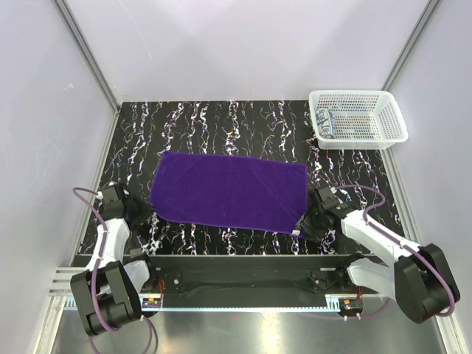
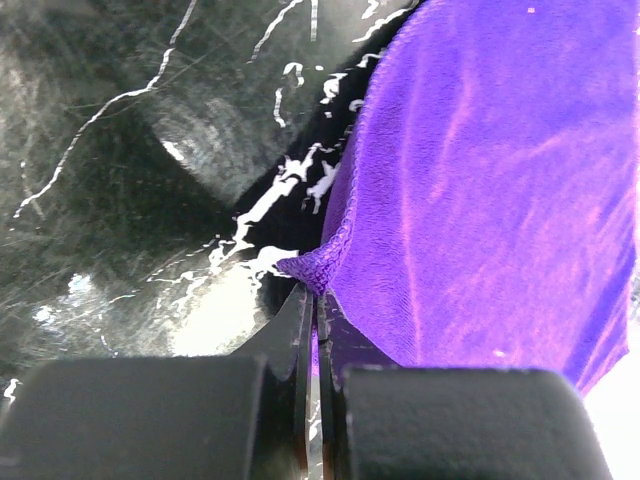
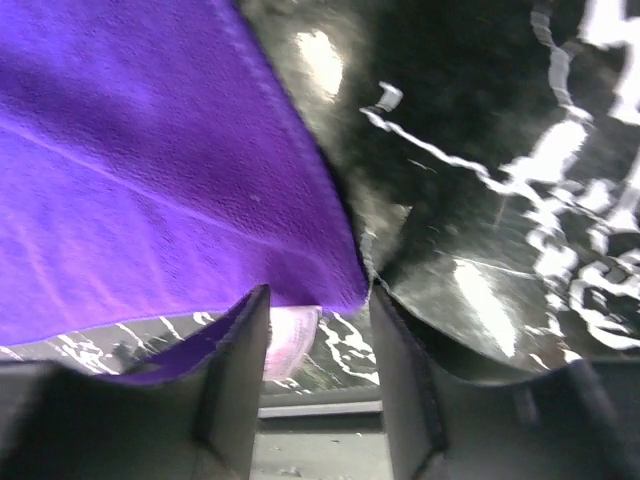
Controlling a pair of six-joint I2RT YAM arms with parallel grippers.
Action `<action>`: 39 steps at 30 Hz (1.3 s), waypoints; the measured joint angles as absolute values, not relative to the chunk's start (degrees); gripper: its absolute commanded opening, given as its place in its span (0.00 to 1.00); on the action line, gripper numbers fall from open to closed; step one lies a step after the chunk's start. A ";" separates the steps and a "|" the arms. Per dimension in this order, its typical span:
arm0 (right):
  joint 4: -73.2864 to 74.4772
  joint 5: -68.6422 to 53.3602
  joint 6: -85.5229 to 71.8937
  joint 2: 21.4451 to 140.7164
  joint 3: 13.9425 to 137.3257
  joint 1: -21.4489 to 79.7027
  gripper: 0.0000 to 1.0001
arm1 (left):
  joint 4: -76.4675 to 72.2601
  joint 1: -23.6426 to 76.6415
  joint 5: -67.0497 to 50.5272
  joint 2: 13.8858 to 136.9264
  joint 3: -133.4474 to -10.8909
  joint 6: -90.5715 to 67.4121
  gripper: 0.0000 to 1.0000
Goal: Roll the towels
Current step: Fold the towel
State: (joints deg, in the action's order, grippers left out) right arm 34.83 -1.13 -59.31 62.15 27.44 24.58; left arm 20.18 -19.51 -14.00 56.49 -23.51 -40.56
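Observation:
The purple towel [image 1: 228, 190] lies spread flat on the black marbled table [image 1: 221, 122]. My left gripper [image 1: 145, 214] is at the towel's near-left corner. In the left wrist view it [image 2: 318, 302] is shut on that corner of the towel [image 2: 500, 180], which bunches at the fingertips. My right gripper [image 1: 306, 221] is at the near-right corner. In the right wrist view it [image 3: 318, 300] is open, with the edge of the towel [image 3: 130, 170] and its white label [image 3: 290, 335] between the jaws. The patterned towel [image 1: 330, 122] lies rolled in the basket.
A white plastic mesh basket [image 1: 383, 133] stands at the back right corner of the table. White walls enclose the table on the left, back and right. The arm bases and a black rail [image 1: 236, 269] run along the near edge.

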 measured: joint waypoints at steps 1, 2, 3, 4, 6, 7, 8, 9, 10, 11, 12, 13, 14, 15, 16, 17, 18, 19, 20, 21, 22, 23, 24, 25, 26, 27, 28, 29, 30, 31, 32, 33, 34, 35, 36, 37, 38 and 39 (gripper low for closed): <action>33.87 -1.45 -59.29 63.24 27.75 24.58 0.46 | 20.29 -19.51 -14.20 56.21 -23.62 -40.53 0.00; 32.75 -1.74 -59.31 64.03 27.86 24.58 0.43 | 20.58 -19.51 -14.35 55.90 -23.77 -40.51 0.00; 31.79 -2.07 -59.29 64.47 27.86 24.58 0.41 | 20.88 -19.51 -14.44 55.55 -23.90 -40.49 0.00; 31.14 -2.22 -59.27 64.77 27.83 24.58 0.36 | 21.19 -19.51 -14.59 55.18 -24.03 -40.47 0.00; 30.26 -2.33 -59.24 64.93 27.59 24.58 0.33 | 21.47 -19.51 -14.72 54.52 -24.12 -40.49 0.00; 30.13 -2.39 -59.22 64.88 27.44 24.58 0.30 | 21.82 -19.51 -14.79 54.04 -24.25 -40.49 0.00; 29.93 -2.46 -59.18 64.82 27.31 24.58 0.27 | 22.28 -19.51 -14.81 53.60 -24.47 -40.49 0.00; 29.78 -2.48 -59.18 64.79 27.18 24.58 0.23 | 22.72 -19.51 -14.83 53.21 -24.71 -40.51 0.00; 29.78 -2.48 -59.11 64.71 27.07 24.58 0.19 | 23.14 -19.51 -14.83 52.82 -25.02 -40.51 0.00; 29.80 -2.46 -58.96 64.53 26.92 24.58 0.10 | 23.79 -19.51 -14.83 52.47 -25.45 -40.49 0.00; 29.87 -2.46 -58.63 64.34 26.81 24.58 0.06 | 24.34 -19.51 -14.83 52.10 -25.96 -40.49 0.00; 30.02 -2.46 -58.54 64.05 26.72 24.58 0.02 | 24.88 -19.51 -14.81 51.72 -26.55 -40.49 0.00; 30.39 -2.44 -58.39 63.55 26.70 24.58 0.00 | 25.47 -19.51 -14.81 51.29 -27.22 -40.47 0.00; 30.81 -2.42 -58.26 62.85 26.70 24.58 0.00 | 25.87 -19.51 -14.79 50.85 -27.73 -40.45 0.00; 31.33 -2.42 -58.22 62.06 26.70 24.58 0.00 | 26.37 -19.51 -14.81 50.19 -28.29 -40.42 0.00; 31.83 -2.39 -58.11 61.23 26.72 24.58 0.00 | 27.00 -19.51 -14.81 49.54 -28.91 -40.36 0.00; 32.49 -2.35 -58.04 60.40 26.83 24.58 0.00 | 27.46 -19.51 -14.81 48.97 -29.36 -40.36 0.00; 33.12 -2.28 -58.00 59.77 27.03 24.58 0.00 | 27.92 -19.51 -14.79 48.36 -29.93 -40.32 0.00; 34.13 -2.07 -57.78 59.02 27.49 24.58 0.00 | 28.62 -19.51 -14.79 47.90 -30.63 -40.29 0.00; 35.22 -1.80 -57.52 58.59 28.14 24.58 0.00 | 29.12 -19.51 -14.79 47.64 -31.27 -40.27 0.00; 36.07 -1.45 -57.30 58.33 28.82 24.58 0.00 | 29.52 -19.51 -14.79 47.44 -31.97 -40.18 0.00; 36.91 -0.97 -57.04 58.13 29.76 24.58 0.00 | 29.80 -19.51 -14.79 47.40 -32.49 -40.07 0.00; 37.74 -0.62 -56.73 58.13 30.87 24.58 0.00 | 30.06 -19.51 -14.79 47.40 -33.06 -39.99 0.00; 38.41 -0.38 -56.38 58.28 32.14 24.58 0.00 | 30.06 -19.51 -14.79 47.48 -33.56 -39.90 0.00; 38.89 -0.03 -56.10 58.46 33.23 24.58 0.00 | 30.06 -19.51 -14.83 47.79 -34.04 -39.88 0.00; 39.35 0.40 -55.51 59.02 34.68 24.58 0.00 | 30.00 -19.51 -14.92 48.42 -34.59 -39.90 0.00; 39.99 0.84 -54.92 60.20 36.56 24.58 0.00 | 29.87 -19.51 -15.05 49.23 -35.14 -39.90 0.00; 40.21 1.23 -54.24 61.76 38.46 24.56 0.00 | 29.58 -19.51 -15.31 50.59 -35.83 -39.94 0.00; 40.42 1.72 -53.45 63.61 40.45 24.56 0.00 | 29.06 -19.51 -15.70 51.94 -36.40 -40.01 0.00; 40.88 2.35 -52.53 65.78 42.74 24.43 0.00 | 28.51 -19.51 -16.01 53.25 -36.86 -40.16 0.00; 40.99 2.57 -51.59 67.94 44.91 24.01 0.00 | 28.08 -19.49 -16.29 55.11 -37.71 -40.38 0.00; 40.91 2.66 -50.52 70.04 46.96 23.38 0.00 | 27.40 -19.42 -16.47 57.06 -38.65 -40.45 0.00; 40.73 2.81 -49.47 71.92 48.80 22.57 0.00 | 27.03 -19.18 -16.53 59.22 -39.86 -40.53 0.00; 40.60 2.72 -48.51 73.76 50.52 21.47 0.00 | 26.70 -18.81 -16.53 61.17 -41.19 -40.56 0.00; 40.42 2.74 -47.68 75.07 51.79 20.67 0.00 | 26.24 -18.52 -16.53 62.67 -42.22 -40.56 0.00; 40.16 2.74 -46.52 76.99 53.54 19.31 0.00 | 25.80 -18.06 -16.53 64.55 -43.62 -40.56 0.00; 40.14 2.76 -45.74 78.22 54.68 18.55 0.00 | 25.56 -17.54 -16.56 66.41 -45.21 -40.58 0.00; 40.18 2.79 -44.86 79.75 56.14 17.72 0.00 | 24.93 -16.99 -16.56 68.18 -46.68 -40.58 0.00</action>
State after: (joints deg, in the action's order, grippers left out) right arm 40.18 2.79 -44.86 79.75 56.14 17.72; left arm 24.93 -16.99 -16.56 68.18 -46.68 -40.58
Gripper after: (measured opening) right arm 0.015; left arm 0.016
